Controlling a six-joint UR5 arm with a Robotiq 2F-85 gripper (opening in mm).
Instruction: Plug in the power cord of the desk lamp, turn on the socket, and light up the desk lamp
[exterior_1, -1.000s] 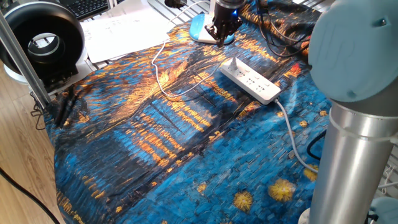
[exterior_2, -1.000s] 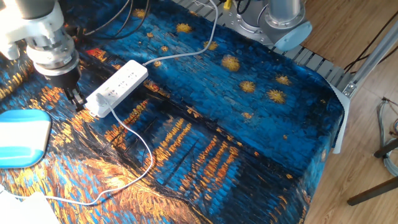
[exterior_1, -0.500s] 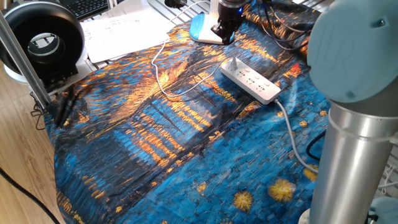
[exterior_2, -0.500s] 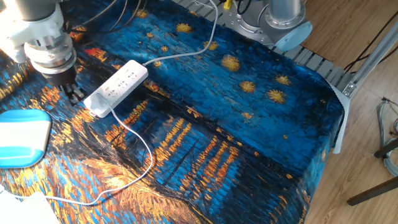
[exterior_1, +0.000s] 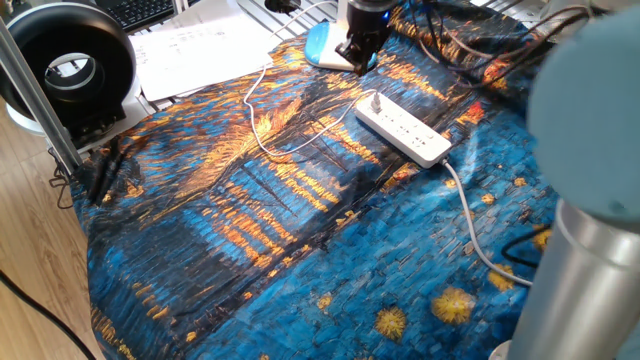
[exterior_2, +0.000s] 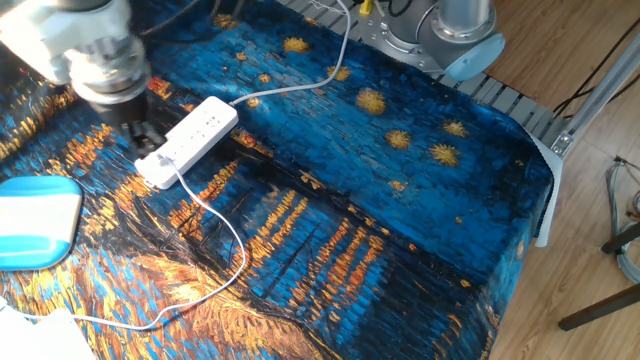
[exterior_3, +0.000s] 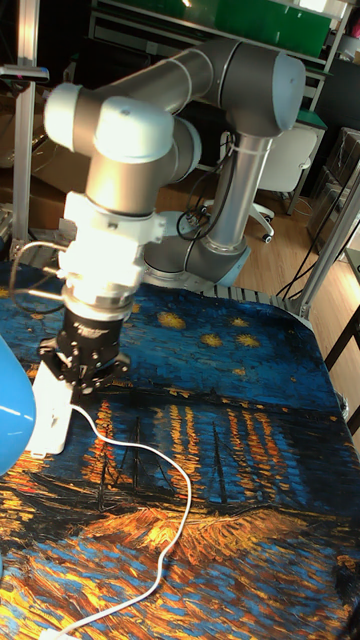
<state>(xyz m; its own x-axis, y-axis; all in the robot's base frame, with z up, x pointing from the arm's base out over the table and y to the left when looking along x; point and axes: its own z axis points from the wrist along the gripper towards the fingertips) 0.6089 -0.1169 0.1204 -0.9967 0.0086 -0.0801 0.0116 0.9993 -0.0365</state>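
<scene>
Already the power cord (exterior_2: 215, 215) runs its plug into the end outlet of the socket (exterior_2: 188, 139), which lies on the painted cloth (exterior_2: 330, 190). I hover my gripper (exterior_2: 143, 132) just above that end, probably for the switch; fingers together, shut.

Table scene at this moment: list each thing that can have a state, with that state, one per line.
Power cord: plugged into the end outlet of the socket, slack across the cloth.
Socket: flat on the cloth; on or off cannot be told.
Gripper: just above the socket's plug end; shut.
Lamp base: no light visible.
</scene>
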